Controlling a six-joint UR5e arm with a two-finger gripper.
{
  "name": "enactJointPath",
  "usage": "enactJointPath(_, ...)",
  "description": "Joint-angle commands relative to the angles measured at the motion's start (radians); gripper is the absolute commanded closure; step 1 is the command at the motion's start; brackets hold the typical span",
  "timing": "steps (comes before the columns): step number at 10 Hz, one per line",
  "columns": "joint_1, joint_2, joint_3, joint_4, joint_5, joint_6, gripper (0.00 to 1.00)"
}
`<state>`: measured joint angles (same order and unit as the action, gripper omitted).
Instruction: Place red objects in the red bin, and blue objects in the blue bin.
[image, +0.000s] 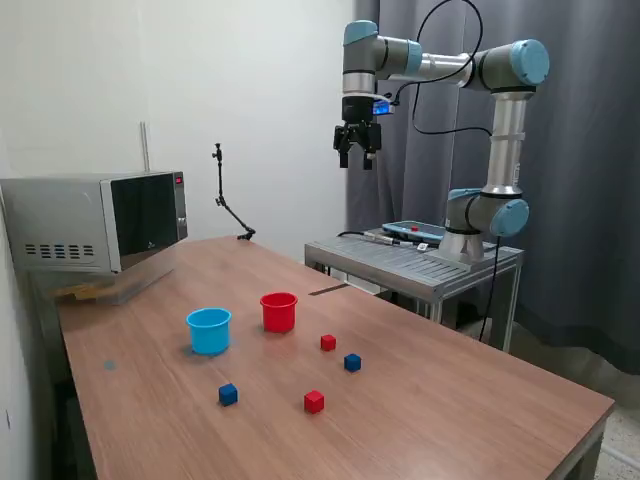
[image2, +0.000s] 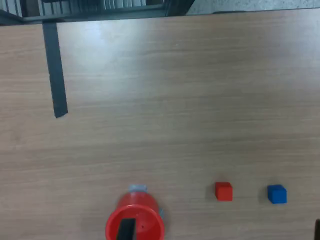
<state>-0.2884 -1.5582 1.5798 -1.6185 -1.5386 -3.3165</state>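
On the wooden table stand the red bin, a small red cup, and the blue bin, a light blue cup to its left in the exterior view. In front of them lie two red cubes and two dark blue cubes. My gripper hangs high above the table, open and empty. The wrist view shows the red bin, one red cube and one blue cube. The blue bin is out of that view.
A microwave sits at the table's back left in the exterior view, with a thin black stand beside it. A dark tape strip lies on the tabletop near the far edge. The arm's base stands on a metal cart behind the table.
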Motion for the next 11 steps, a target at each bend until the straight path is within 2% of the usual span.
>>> enactJointPath(1,0.000,0.000,0.000,-0.006,0.000,0.000,0.00)
enactJointPath(11,0.000,-0.003,0.009,-0.006,0.002,0.000,0.00)
